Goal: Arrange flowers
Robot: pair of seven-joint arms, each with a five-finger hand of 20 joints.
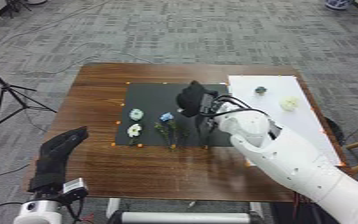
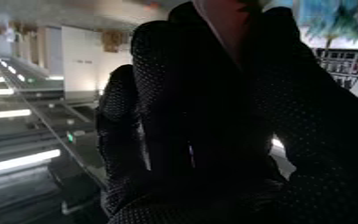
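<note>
At the table's (image 1: 122,180) nine o'clock, the left hand (image 1: 58,150) is relaxed, fingers straight. On the dark mat (image 1: 158,95), the white flower (image 1: 135,130) lies at eight o'clock, the blue flower (image 1: 167,116) near centre. Toward one o'clock, the right hand (image 1: 191,100) pinches a pink piece (image 2: 222,22), likely a bloom: grip lightly, lower slowly, clear of its neighbours. Farther, a green rosette (image 1: 261,90) sits at the white sheet's (image 1: 304,130) eleven o'clock.

Blue flower (image 1: 167,116), pale-yellow flower (image 1: 289,103), charcoal mat (image 1: 156,94), brown table (image 1: 113,172) (faintly streaked).
</note>
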